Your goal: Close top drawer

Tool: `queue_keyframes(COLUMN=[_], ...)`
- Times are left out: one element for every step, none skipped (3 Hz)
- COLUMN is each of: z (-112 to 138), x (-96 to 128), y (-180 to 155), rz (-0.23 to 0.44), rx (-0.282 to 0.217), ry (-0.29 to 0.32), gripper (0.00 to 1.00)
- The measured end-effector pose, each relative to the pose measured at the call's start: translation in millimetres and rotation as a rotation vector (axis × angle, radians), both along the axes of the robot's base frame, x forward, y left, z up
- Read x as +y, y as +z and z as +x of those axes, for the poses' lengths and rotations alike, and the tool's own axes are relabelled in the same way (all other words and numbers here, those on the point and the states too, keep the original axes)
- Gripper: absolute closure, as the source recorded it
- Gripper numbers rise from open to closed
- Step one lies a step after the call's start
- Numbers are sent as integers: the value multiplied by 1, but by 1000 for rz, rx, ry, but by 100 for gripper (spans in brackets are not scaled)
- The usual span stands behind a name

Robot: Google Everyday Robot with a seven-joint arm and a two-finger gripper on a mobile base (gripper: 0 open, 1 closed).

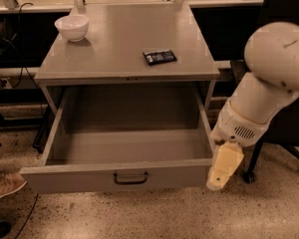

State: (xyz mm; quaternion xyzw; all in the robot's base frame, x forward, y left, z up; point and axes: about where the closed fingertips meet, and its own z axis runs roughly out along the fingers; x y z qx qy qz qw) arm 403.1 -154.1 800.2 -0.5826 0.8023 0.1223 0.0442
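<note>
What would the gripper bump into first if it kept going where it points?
The gripper points down, just beside the front right corner of the open top drawer. Straight on, it would likely meet the speckled floor first, though it might clip that corner; depth is unclear.

Cabinet top (124, 39) bears a white bowl (72, 27) and dark packet (159, 57); hand (222, 172) at front-right.

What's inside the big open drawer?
The wide grey metal top drawer looks empty: only its bare grey floor shows. The strip just behind its front panel is hidden. The robot's cream hand hangs beside the drawer's right front corner.
</note>
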Motion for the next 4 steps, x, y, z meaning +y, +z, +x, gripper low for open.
queue_keyframes(z=[-12, -18, -22, -18], x=[9, 18, 22, 30], y=[-31, -46, -72, -101], rz=[12, 12, 17, 38], rx=[52, 67, 58, 12], ry=[11, 28, -9, -60], gripper=[49, 72, 95, 100])
